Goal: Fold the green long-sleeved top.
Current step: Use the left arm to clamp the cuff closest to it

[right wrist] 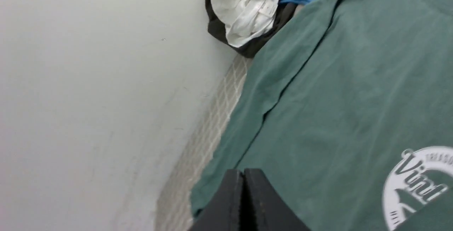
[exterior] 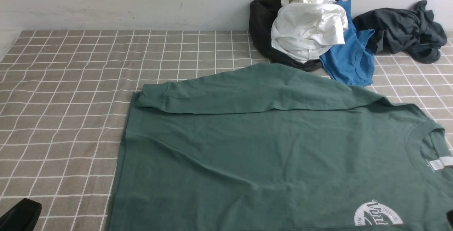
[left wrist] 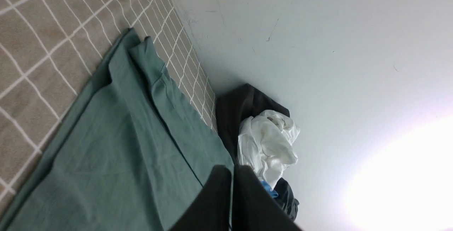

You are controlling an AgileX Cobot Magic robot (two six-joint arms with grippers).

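Note:
The green long-sleeved top [exterior: 269, 160] lies flat on the checked tablecloth, neck and white label [exterior: 439, 163] to the right, hem to the left. Its far sleeve is folded across the body, with the cuff [exterior: 152, 96] near the hem. The round white logo [exterior: 378, 215] shows at the near right. My left gripper [left wrist: 232, 169] is shut and empty, hovering by the top's near left; in the front view only a dark part [exterior: 17, 217] shows. My right gripper [right wrist: 243, 171] is shut and empty above the top [right wrist: 336, 100], near the logo [right wrist: 417, 185].
A pile of clothes sits at the back right against the wall: a black garment [exterior: 262, 22], a white one [exterior: 308, 29], a bright blue shirt [exterior: 348, 61] and a dark charcoal garment [exterior: 403, 29]. Bare tablecloth [exterior: 70, 93] stretches left of the top.

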